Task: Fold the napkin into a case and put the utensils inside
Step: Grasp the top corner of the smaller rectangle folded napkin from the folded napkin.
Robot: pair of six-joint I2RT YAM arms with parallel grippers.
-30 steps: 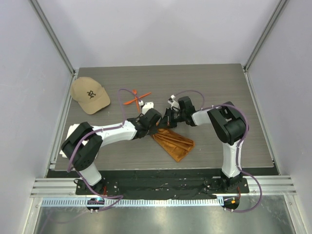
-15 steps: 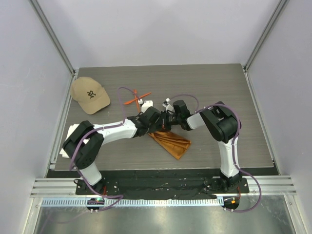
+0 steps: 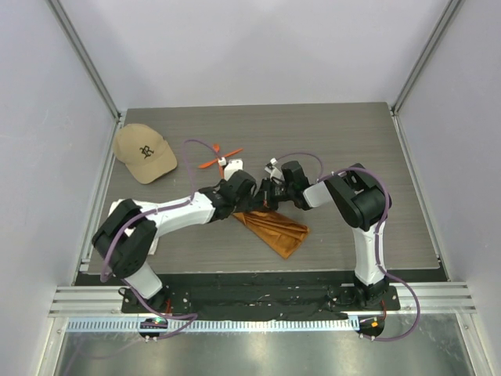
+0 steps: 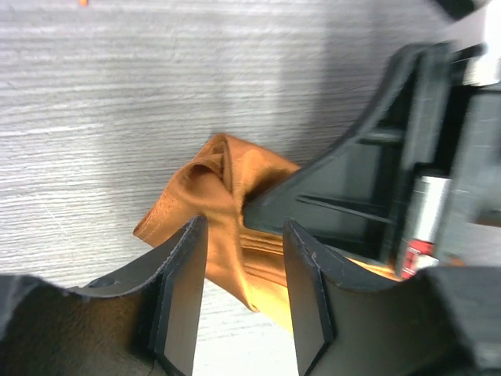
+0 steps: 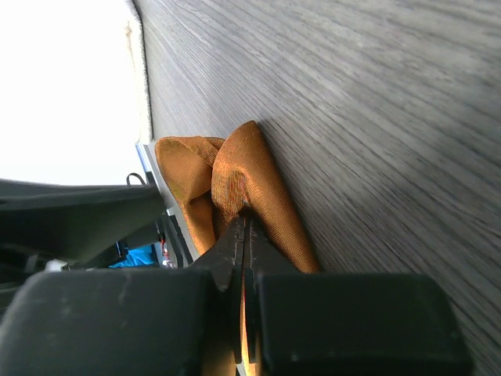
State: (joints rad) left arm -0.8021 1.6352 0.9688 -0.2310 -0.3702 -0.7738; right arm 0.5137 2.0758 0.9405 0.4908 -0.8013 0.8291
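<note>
My right gripper [image 5: 244,235] clenched on the bunched napkin [image 5: 252,184], my left gripper [image 4: 239,294] spread astride it, seemingly not pinching, utensils [image 3: 210,163] crossed just beyond.

The only mark is a dark emblem [image 3: 145,152] on the tan cap [image 3: 131,144], a stylised letter R.

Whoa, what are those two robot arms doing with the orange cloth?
They are folding the napkin into a case for cutlery. The right hand pinches a bunched-up end of the napkin. The left hand is right beside it, open around the cloth, not squeezing. The two orange utensils lie crossed farther back on the table, near the tan cap, not in anything yet.
</note>
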